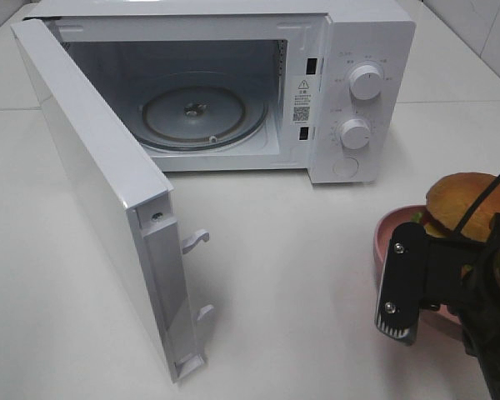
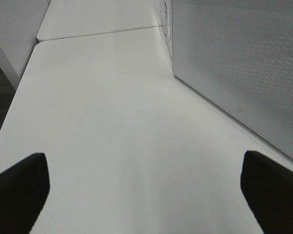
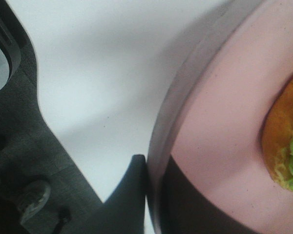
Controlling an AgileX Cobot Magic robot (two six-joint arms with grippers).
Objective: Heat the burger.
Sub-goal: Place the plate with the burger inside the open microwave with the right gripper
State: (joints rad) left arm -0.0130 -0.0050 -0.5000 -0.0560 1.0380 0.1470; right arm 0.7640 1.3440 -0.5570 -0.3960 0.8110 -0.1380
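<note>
Lab-style bench staged as a kitchen corner. Plain white counter (image 1: 300, 275) with a white microwave (image 1: 392, 50), door open; white tiled wall (image 1: 483, 25) behind. Grey office-type carpet floor (image 3: 44, 156) beside the counter.

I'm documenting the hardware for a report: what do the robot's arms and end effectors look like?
The left end effector shows two blunt black fingers. The right end effector is black, with a flat finger plate, two silver screws and a ribbed grey tip; a thin black cable runs to it.
</note>
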